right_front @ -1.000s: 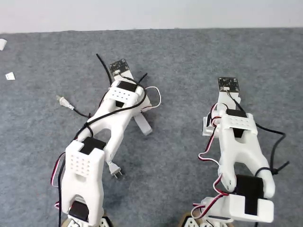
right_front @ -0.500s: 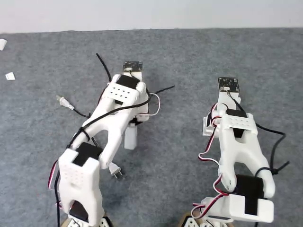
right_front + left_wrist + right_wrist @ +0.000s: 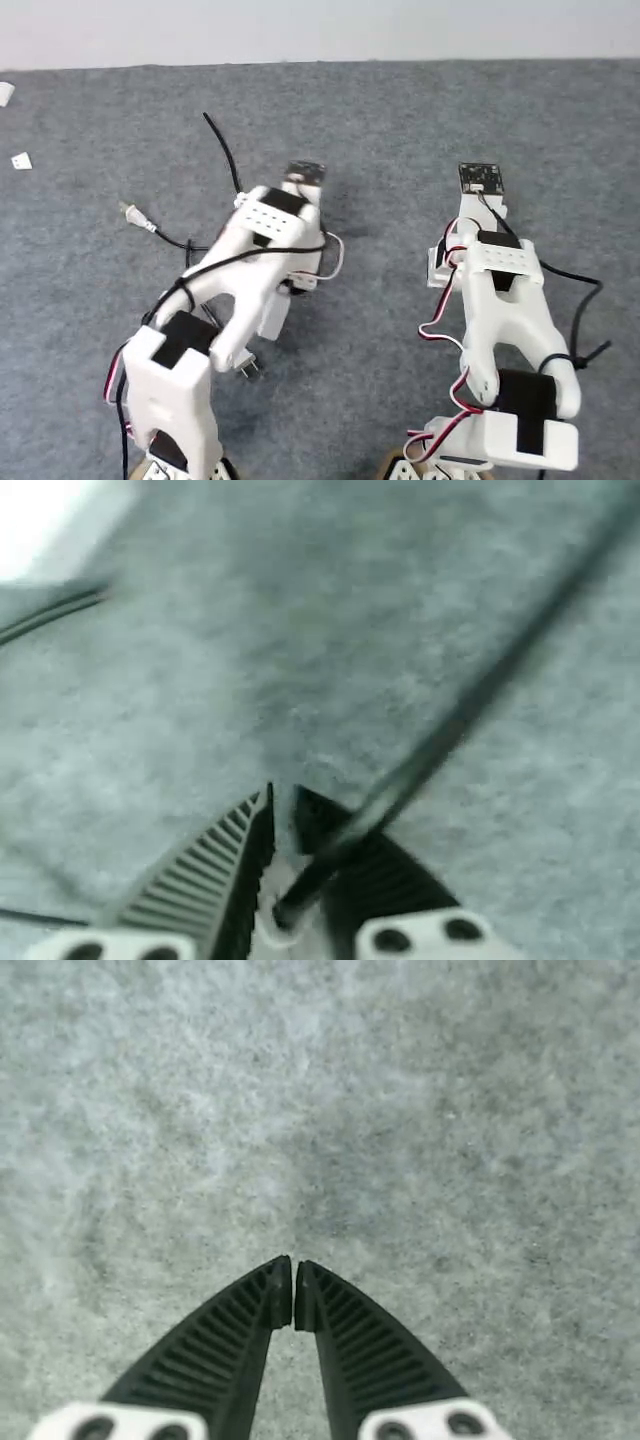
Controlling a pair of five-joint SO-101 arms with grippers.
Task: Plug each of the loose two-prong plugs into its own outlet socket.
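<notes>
A white two-prong plug (image 3: 130, 212) lies on the grey carpet at the left, its black cord trailing toward my left arm (image 3: 265, 225). A second plug (image 3: 245, 365) lies close to that arm's lower link. A white block (image 3: 272, 312) shows under the left forearm; I cannot tell whether it is an outlet. In the left wrist view my left gripper (image 3: 282, 795) is shut on a black cord (image 3: 450, 730), with a small white piece deep between the fingers. My right gripper (image 3: 292, 1265) is shut with nothing in it, just above bare carpet.
Grey carpet (image 3: 380, 120) covers the table up to a white wall at the back. Two small white scraps (image 3: 20, 160) lie at the far left edge. My right arm (image 3: 497, 270) stands at the right. A loose black cord (image 3: 222, 150) curves behind the left arm.
My left arm's wrist has swung to the right. The white block under it has shifted nearer and to the left. The right arm has kept still.
</notes>
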